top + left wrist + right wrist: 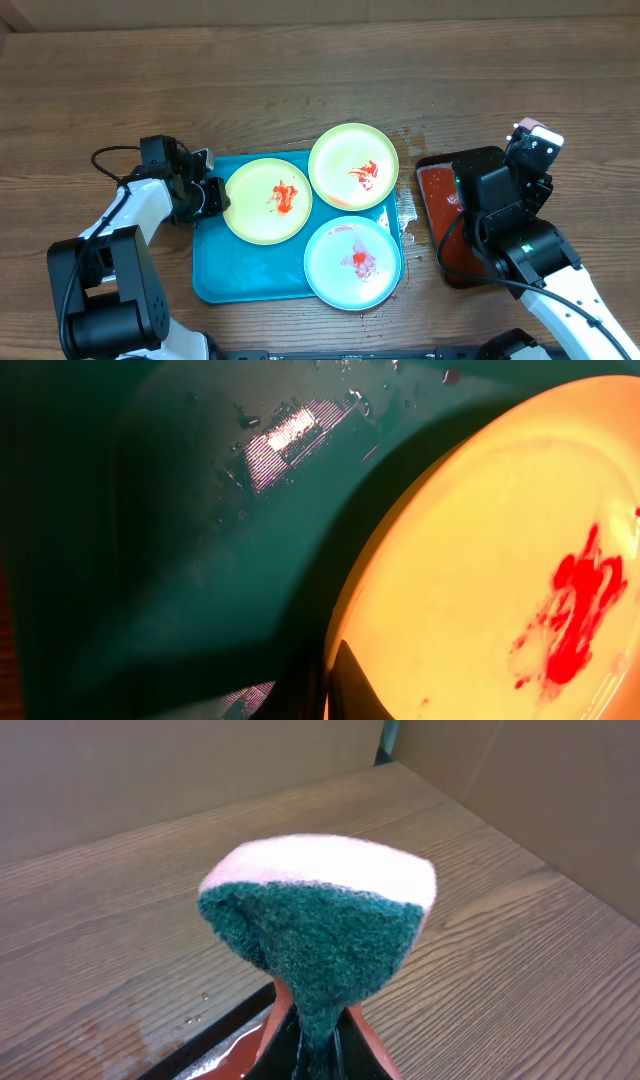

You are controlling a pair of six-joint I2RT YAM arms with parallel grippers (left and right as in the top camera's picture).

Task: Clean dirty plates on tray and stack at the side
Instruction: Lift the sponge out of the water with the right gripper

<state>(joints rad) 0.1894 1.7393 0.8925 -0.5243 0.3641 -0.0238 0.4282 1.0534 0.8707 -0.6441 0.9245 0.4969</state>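
Observation:
The turquoise tray holds three plates, each smeared with red sauce. The yellow-green plate lies at the left, the pale green plate overhangs the far rim, and the pale blue plate sits at the front right. My left gripper is shut on the yellow-green plate's left rim; in the left wrist view one dark finger lies on the plate over the tray. My right gripper is shut on a pink-and-green sponge, held up above the black tray.
A black tray with a wet red pad lies right of the turquoise tray, under my right arm. Water drops spot the wood between the two trays. Bare wood-grain tabletop stretches across the far side.

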